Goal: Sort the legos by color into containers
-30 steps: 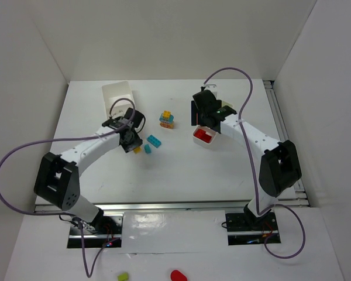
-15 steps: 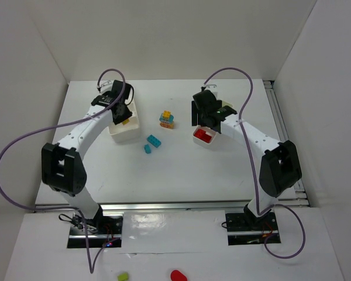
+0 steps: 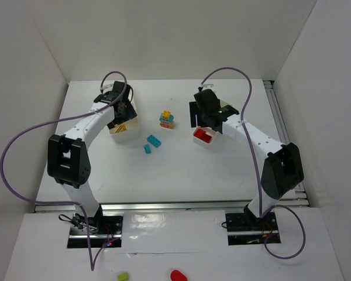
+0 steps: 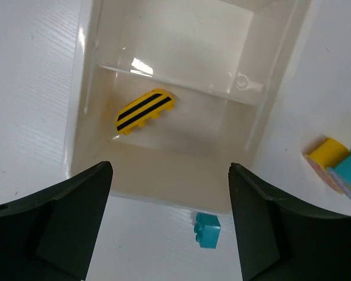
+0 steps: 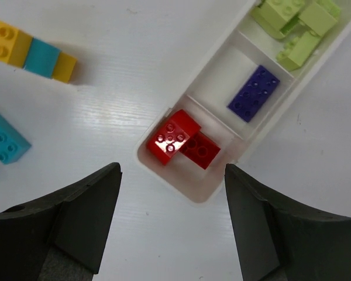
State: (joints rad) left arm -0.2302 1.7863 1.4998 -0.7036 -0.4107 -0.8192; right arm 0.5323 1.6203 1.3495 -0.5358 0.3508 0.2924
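Inside the white bin [image 4: 164, 172] lies a yellow brick [image 4: 145, 110] with black stripes.

Bin [image 3: 121, 138] sits on the left of the table [image 3: 181, 175], one brick [image 4: 145, 110] lying in its front compartment; stack [image 3: 167, 119] stands mid-table, between bin and tray [image 5: 225, 67]; loose brick [image 3: 154, 140] lies just before the stack, second brick [image 3: 147, 149] beside it, nearer still; in the tray, a pair [image 5: 181, 140] at one end, a single [image 5: 253, 92] in the middle, a cluster [image 5: 295, 23] at the other end.
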